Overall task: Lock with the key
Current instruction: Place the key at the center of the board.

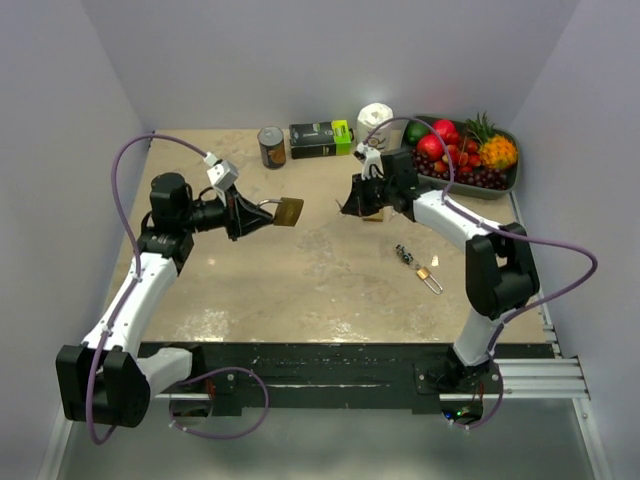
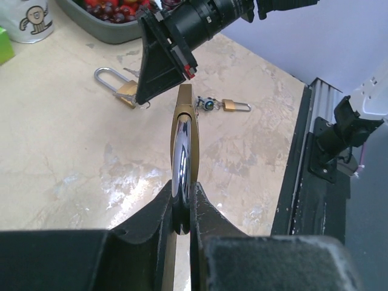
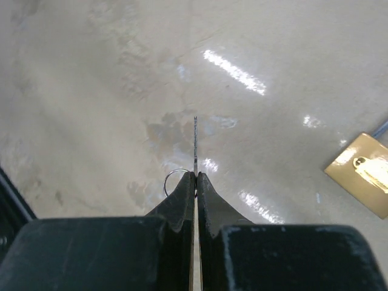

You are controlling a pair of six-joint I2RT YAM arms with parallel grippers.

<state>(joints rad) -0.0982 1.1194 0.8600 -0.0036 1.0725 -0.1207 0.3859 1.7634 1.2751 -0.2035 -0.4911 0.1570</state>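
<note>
Padlock (image 1: 288, 211) is up in the air over mid-table, left gripper (image 1: 262, 212) pinching its shackle. Right gripper (image 1: 350, 207) is pressed together on key (image 3: 195, 142), facing the padlock but apart from it. Tray (image 2: 106, 31) at far right holds fruit (image 1: 450, 145): grapes, pineapple, red pieces. Small lock (image 1: 428, 276) lies on table (image 1: 300, 290).

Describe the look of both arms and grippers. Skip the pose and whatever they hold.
The left arm and right arm have white links with bulky black joint housings on black bases. The left gripper and right gripper are black, with two wedge-shaped fingers tapering to tips. A purple cable loops along each arm. No markings can be read.
</note>
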